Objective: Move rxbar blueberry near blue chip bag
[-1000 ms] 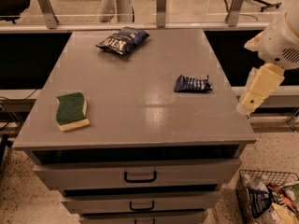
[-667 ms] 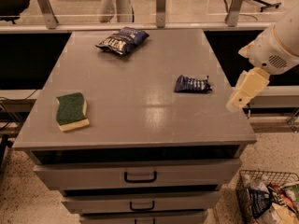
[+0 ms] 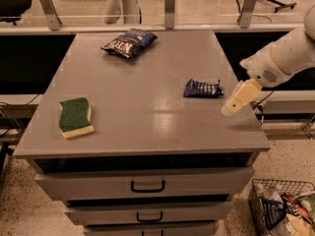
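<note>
Grey desk (image 3: 147, 132) top fills your one camera view, with three things lying on it, well apart from each other. Your rxbar blueberry (image 3: 202, 88), a small dark blue wrapper with pale lettering, lies flat on the right half of the desk, one crimped end pointing towards the right edge. The blue chip bag (image 3: 129, 42) lies at the far end, left of centre, crinkled, its white lettering up; a wide stretch of bare desk separates it from the bar. A green-topped sponge (image 3: 75, 117) with a yellow underside lies near the left edge, towards the front.

Your tool (image 3: 234, 104) hangs at the right edge of the desk, just beside the bar on its right and a little nearer the front. It is cream-coloured and angled down and to the left from the white arm (image 3: 285, 58) that enters from the right. It is apart from the bar; whether it is open or closed cannot be told from this angle.

Below the desk top, drawers (image 3: 147, 181) with dark handles face you. A wire basket (image 3: 283, 186) of packets stands on the speckled floor at the lower right. Behind the desk, metal posts (image 3: 170, 6) hold a glass screen, with someone's legs (image 3: 123, 4) beyond it.
</note>
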Robot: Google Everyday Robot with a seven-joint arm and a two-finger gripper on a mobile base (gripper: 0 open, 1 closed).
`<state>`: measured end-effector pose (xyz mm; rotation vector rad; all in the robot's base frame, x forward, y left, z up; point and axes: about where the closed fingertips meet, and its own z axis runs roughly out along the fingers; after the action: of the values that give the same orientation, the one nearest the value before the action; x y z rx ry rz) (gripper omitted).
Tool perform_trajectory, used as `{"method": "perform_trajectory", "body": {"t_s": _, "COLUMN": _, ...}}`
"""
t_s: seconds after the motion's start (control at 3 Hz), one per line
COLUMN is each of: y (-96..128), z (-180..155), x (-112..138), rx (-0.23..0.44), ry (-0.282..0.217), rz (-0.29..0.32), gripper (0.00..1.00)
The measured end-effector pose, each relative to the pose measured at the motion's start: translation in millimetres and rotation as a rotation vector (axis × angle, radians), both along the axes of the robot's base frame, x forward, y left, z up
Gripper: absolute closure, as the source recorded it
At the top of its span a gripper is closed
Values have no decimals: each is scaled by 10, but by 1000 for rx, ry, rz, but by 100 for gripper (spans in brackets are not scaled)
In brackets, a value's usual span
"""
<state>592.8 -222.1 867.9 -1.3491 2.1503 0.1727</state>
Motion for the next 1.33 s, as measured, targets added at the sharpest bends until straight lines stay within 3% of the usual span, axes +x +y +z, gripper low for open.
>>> {"method": "perform_trajectory", "body": {"t_s": 0.33, "y": 121, "z": -183, "x": 262, "rx": 47, "ry": -21, "rz": -9, "gripper": 0}}
{"method": "perform_trajectory", "body": {"t_s": 0.67, "y": 262, "z": -292, "x": 455, "rx": 72, "ry": -25, "rz": -28, "gripper": 18}}
{"method": "perform_trajectory", "body": {"t_s": 1.33, "y": 363, "z": -325, "x": 601, "rx": 78, "ry": 29, "rz": -81, "gripper": 64}}
